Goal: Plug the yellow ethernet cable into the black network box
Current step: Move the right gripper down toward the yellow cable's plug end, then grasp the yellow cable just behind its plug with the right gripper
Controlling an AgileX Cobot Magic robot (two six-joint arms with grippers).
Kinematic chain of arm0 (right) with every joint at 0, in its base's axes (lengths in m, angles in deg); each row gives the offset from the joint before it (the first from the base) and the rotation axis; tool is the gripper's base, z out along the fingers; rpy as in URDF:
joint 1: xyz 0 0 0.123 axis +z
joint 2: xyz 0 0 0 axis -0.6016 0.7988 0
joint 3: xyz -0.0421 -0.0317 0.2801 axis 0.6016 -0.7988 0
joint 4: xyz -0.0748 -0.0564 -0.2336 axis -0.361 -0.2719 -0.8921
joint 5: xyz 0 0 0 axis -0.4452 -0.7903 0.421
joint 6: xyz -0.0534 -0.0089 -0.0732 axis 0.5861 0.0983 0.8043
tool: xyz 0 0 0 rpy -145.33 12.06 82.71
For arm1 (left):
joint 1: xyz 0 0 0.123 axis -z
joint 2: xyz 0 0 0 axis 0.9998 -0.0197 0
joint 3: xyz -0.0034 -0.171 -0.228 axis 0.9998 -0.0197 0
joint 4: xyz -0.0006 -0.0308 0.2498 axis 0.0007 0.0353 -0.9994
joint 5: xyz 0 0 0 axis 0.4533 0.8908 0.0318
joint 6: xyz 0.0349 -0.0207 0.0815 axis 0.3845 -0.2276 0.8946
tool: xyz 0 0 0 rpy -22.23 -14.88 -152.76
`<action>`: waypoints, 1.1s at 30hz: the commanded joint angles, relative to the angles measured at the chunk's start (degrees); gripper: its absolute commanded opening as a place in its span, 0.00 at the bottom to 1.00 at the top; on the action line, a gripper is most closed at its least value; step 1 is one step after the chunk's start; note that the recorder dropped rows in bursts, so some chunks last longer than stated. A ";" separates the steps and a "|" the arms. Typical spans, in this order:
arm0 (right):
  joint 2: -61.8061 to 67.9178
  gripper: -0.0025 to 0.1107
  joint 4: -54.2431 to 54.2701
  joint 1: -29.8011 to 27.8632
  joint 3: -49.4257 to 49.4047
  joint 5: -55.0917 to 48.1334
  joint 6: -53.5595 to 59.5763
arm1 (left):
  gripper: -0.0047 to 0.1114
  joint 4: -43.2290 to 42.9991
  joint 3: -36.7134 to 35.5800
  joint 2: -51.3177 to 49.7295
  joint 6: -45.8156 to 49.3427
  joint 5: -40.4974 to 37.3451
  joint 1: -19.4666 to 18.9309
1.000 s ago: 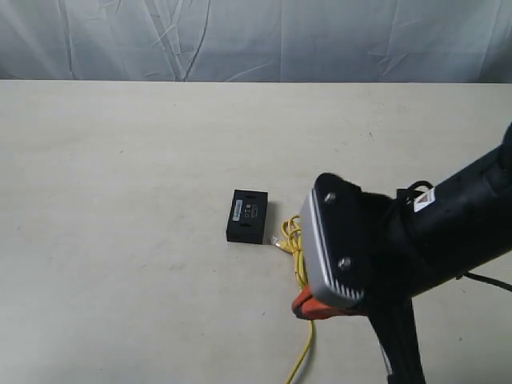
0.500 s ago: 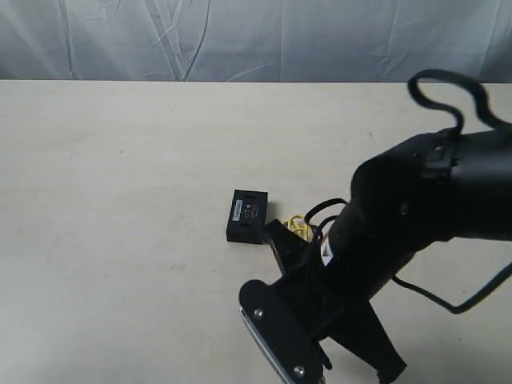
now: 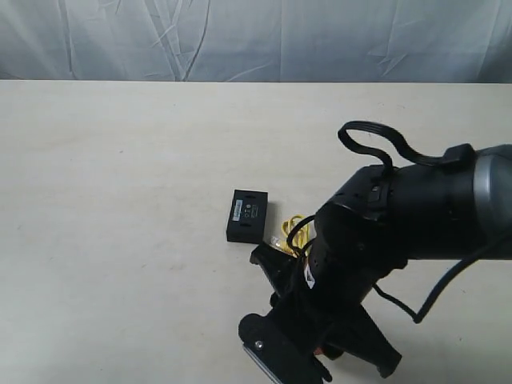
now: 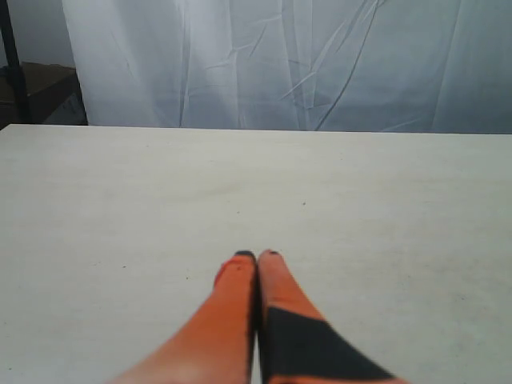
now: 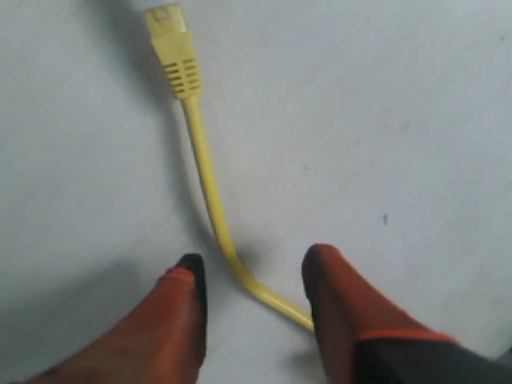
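Observation:
The black network box (image 3: 248,216) lies flat near the table's middle, white label strip up. Just right of it show a few loops of the yellow ethernet cable (image 3: 293,226); the rest is hidden under my right arm (image 3: 400,232). In the right wrist view the yellow cable (image 5: 210,188) runs on the table from its plug (image 5: 172,36) into the gap of my right gripper (image 5: 254,264), which stands open astride the cord, not touching it. My left gripper (image 4: 257,256) is shut on nothing over bare table, and is out of the exterior view.
A white curtain (image 3: 256,36) hangs behind the table's far edge. My right arm's own black cable (image 3: 376,136) arches above its wrist. A dark frame (image 4: 10,56) stands at the table's corner in the left wrist view.
My right arm has turned its wrist downward and come lower over the yellow cable, covering more of it. The black box has not moved.

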 commanded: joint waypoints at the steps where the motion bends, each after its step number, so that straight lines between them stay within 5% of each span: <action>1: 1.73 0.31 -0.55 0.15 0.18 -1.88 0.34 | 0.04 0.02 -0.25 0.28 -0.17 0.77 -0.12; 14: 6.08 0.29 1.22 0.15 0.18 0.26 0.34 | 0.04 0.02 -0.25 0.28 -0.17 0.77 -0.12; 20: 7.87 0.02 1.44 0.15 0.18 0.55 -2.09 | 0.04 0.02 -0.25 0.28 -0.17 0.77 -0.12; 27: 7.47 0.02 1.44 0.15 0.28 3.99 -15.17 | 0.04 0.02 -0.25 0.28 -0.17 0.77 -0.12; 33: 4.80 0.02 -9.36 0.15 0.28 5.44 -40.78 | 0.04 0.02 -0.25 0.28 -0.17 0.77 -0.12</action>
